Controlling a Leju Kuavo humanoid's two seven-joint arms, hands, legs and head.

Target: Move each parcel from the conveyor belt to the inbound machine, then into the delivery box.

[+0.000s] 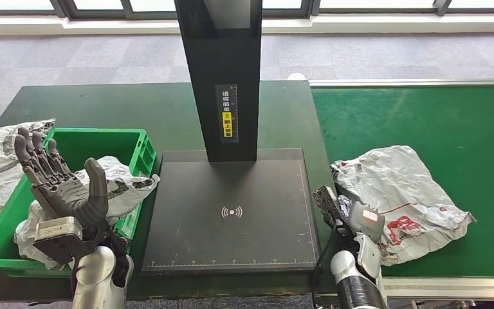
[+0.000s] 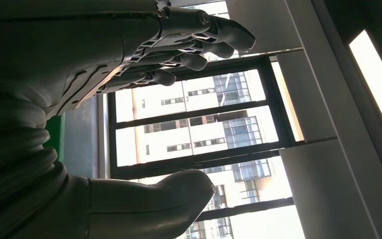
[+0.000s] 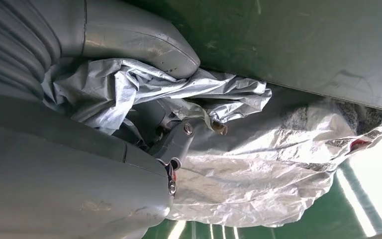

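The right hand [image 1: 334, 205] is closed on a bunched edge of the grey parcel [image 1: 402, 196], which lies on the green conveyor belt [image 1: 437, 122] just beside the inbound machine's black scanning plate [image 1: 231, 212]. In the right wrist view the thin wrapping [image 3: 258, 169] is seen gathered between thumb and fingers [image 3: 171, 144], so only a fold of film is judged to be held, not the bulk. A slip or a tear can be expected if the parcel is lifted quickly, since the weight hangs away from the grip. The bag may also be dragged against the desk's edge beside the belt and snagged there.

The left hand [image 1: 61, 187] is held up over the green delivery box [image 1: 138, 145], fingers spread and nothing in it (the left wrist view shows only windows past the fingers). At least one parcel already lies in the box, and another grey bag [image 1: 0, 161] lies against its outer side, so room inside is judged limited.

The plate itself is bare, but the machine's black upright column [image 1: 222, 71] stands at its far edge; a high sweep could strike it. Open room is left along the near edge of the plate.
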